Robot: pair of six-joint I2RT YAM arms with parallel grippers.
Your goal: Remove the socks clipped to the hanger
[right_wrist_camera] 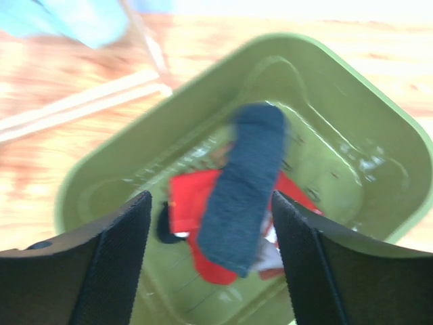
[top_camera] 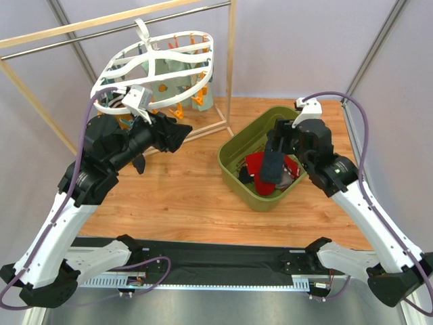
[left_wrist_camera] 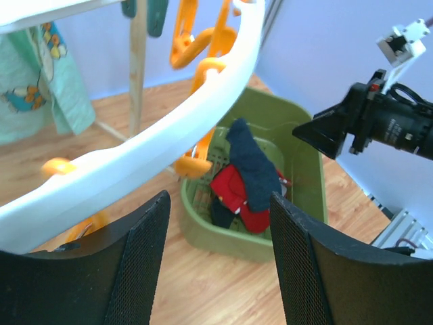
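White hanger [top_camera: 169,55] at ten o'clock holds a mint sock [left_wrist_camera: 34,81]; my left jaws gape wide under its rim for it. At three o'clock, right jaws wide (releasing, I judge), navy sock [right_wrist_camera: 243,189] loose over the bin [top_camera: 230,152].

Left arm [top_camera: 62,223] and right arm [top_camera: 369,206] are showing white lower links, black upper joints. Purple cables [top_camera: 367,135] are looping along both, up from the table's [top_camera: 176,196] near edge. Left gripper [left_wrist_camera: 218,200] fingers [left_wrist_camera: 139,271] are wearing dimpled black.
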